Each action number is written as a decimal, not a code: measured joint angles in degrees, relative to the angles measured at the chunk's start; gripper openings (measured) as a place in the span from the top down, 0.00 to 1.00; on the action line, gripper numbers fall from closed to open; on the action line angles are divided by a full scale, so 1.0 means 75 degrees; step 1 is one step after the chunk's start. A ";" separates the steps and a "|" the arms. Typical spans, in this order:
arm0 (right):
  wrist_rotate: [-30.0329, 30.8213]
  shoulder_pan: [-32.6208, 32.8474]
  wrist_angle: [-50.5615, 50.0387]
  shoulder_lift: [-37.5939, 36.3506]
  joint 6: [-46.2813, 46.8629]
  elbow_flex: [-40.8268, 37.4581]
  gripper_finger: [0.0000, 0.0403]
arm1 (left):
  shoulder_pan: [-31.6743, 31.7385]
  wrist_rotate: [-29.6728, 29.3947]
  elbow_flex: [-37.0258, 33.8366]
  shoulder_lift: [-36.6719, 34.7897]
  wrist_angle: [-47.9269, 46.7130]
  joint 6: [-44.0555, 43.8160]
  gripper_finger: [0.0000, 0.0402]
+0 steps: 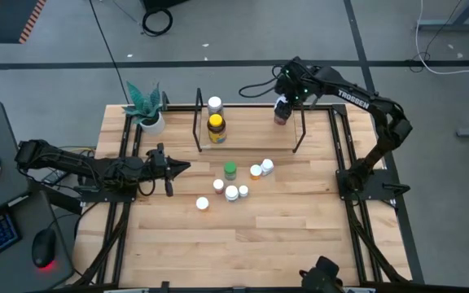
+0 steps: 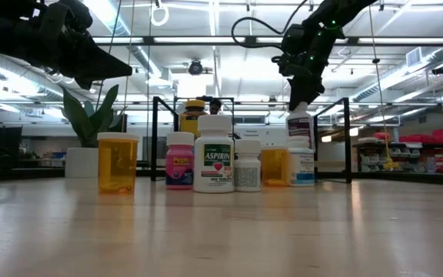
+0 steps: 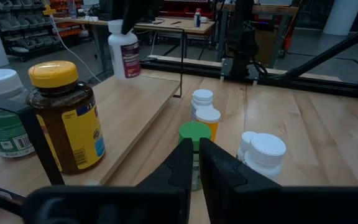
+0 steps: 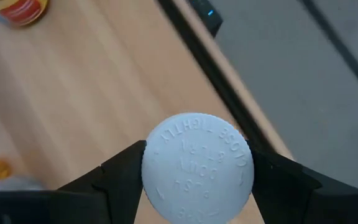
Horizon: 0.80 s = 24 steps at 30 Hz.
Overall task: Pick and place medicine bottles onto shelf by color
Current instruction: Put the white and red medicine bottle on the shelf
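My right gripper (image 4: 197, 171) clamps a white-capped bottle (image 1: 281, 112) over the shelf (image 1: 300, 130); two bottles apparently shelved, seven remain. Left gripper (image 1: 181, 168) waits, fingers together.

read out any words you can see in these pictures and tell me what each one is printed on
"ASPIRIN": white bottle at the front of the group, low view.
"Pepto": pink bottle beside it.
"TROSSEN": right arm's link, high view.
Raised lettering on the white cap in the right end effector: "CLOSE TIGHTLY", the rest unreadable.
Other labels: too small.
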 joint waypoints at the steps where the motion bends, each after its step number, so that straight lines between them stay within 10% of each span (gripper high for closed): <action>1: -0.0056 0.0054 -0.0147 0.0000 0.0017 0.0000 0.35 | 0.0000 0.0002 0.0000 -0.0002 0.0000 -0.0005 0.92; 24: 0.0384 0.1828 0.0213 -0.1583 0.0831 -0.1378 0.35 | 0.0001 0.0002 0.0000 -0.0003 0.0003 -0.0002 0.93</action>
